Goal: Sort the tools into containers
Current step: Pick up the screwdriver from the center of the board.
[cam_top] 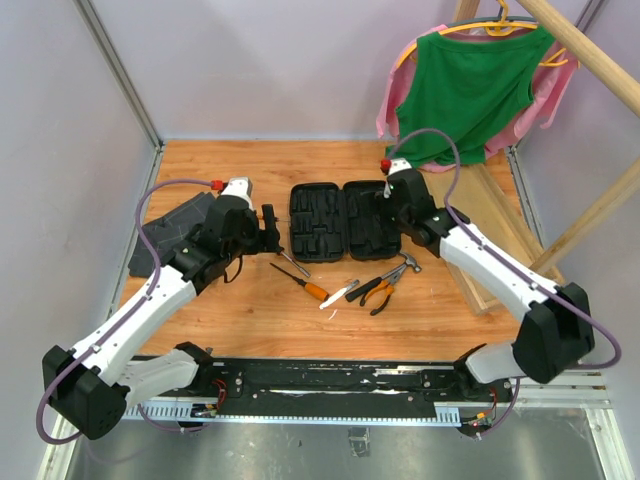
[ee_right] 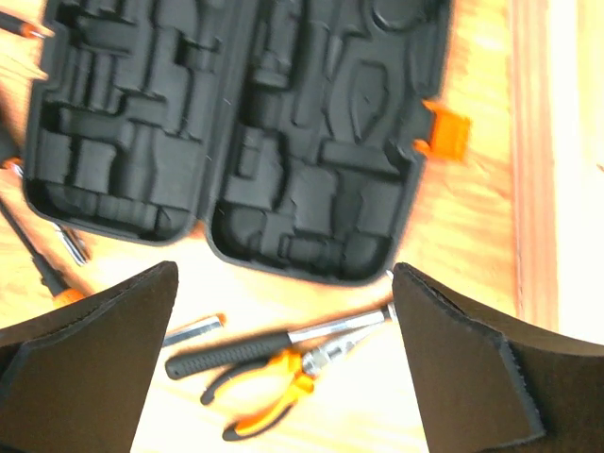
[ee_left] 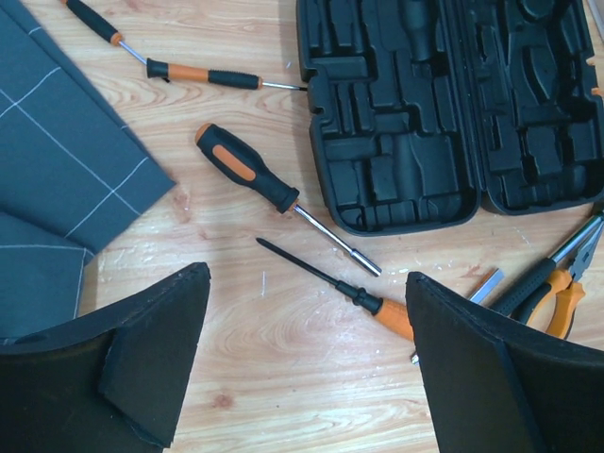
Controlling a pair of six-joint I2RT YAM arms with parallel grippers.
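Observation:
The black tool case (cam_top: 340,220) lies open in the middle of the wooden table, its moulded slots bare (ee_left: 444,104) (ee_right: 236,132), its orange latch (ee_right: 448,132) on the right. In front of it lie an orange-handled screwdriver (cam_top: 300,282) (ee_left: 335,280), the pliers (cam_top: 380,292) (ee_right: 274,392) and the hammer (cam_top: 398,270) (ee_right: 255,349). A thicker black-and-orange screwdriver (ee_left: 247,168) and two thin ones (ee_left: 203,74) lie left of the case. My left gripper (cam_top: 268,232) (ee_left: 307,283) hangs open above the screwdrivers, holding nothing. My right gripper (cam_top: 392,210) (ee_right: 285,274) is open above the case's right edge, holding nothing.
A dark grey folded cloth (cam_top: 175,225) (ee_left: 57,170) lies at the left. A long wooden tray (cam_top: 500,230) (ee_right: 547,160) runs along the right. A small silver piece (cam_top: 338,293) (ee_right: 193,330) lies near the pliers. Green and pink clothes (cam_top: 470,80) hang at the back right.

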